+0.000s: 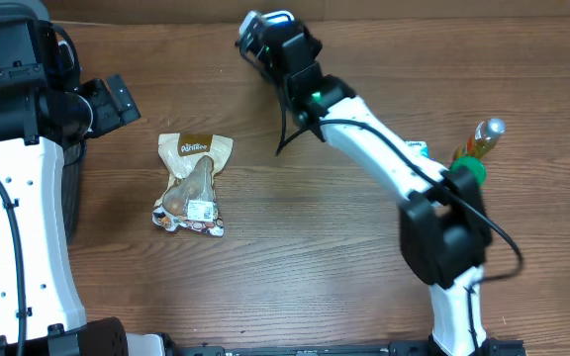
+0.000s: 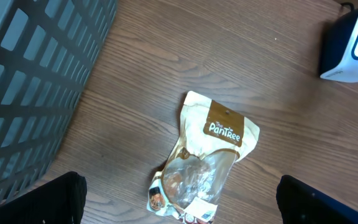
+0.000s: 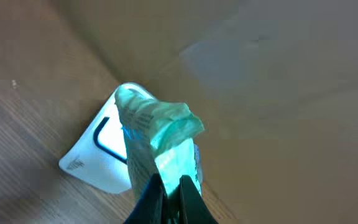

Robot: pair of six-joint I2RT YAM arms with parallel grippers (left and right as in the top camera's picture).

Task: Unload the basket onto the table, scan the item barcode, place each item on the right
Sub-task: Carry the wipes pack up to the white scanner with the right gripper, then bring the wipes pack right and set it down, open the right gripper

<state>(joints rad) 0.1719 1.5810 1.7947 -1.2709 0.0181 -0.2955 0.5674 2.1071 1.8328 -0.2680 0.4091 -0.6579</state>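
My right gripper is shut on a thin green packet and holds it upright just in front of the white barcode scanner. In the overhead view this gripper is at the table's far middle, and it hides the scanner there. A tan snack pouch with a white barcode label lies flat on the table left of centre. My left gripper hovers above the pouch, open wide and holding nothing. The scanner also shows at the upper right of the left wrist view.
A dark grey slatted basket stands at the table's left edge beside the left arm. At the right, behind the right arm's base, stands a bottle with a green part.
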